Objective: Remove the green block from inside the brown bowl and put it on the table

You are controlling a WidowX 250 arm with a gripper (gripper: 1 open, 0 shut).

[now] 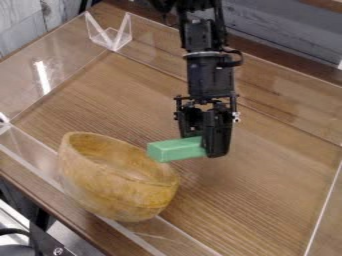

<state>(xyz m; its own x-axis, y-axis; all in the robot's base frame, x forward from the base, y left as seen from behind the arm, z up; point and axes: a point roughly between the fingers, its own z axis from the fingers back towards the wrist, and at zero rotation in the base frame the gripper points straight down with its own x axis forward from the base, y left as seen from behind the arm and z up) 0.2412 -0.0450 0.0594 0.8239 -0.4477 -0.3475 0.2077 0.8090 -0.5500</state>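
My gripper (205,147) hangs from the black arm in the middle of the view and is shut on the right end of the green block (174,150). The block sticks out level to the left, held in the air just past the far right rim of the brown bowl (116,175). The bowl rests at the front left of the table (267,130), and what shows of its inside is bare wood.
Low clear acrylic walls (40,70) run around the tabletop. A clear angled stand (110,32) sits at the back left corner. Open wood surface lies to the right of and behind the bowl.
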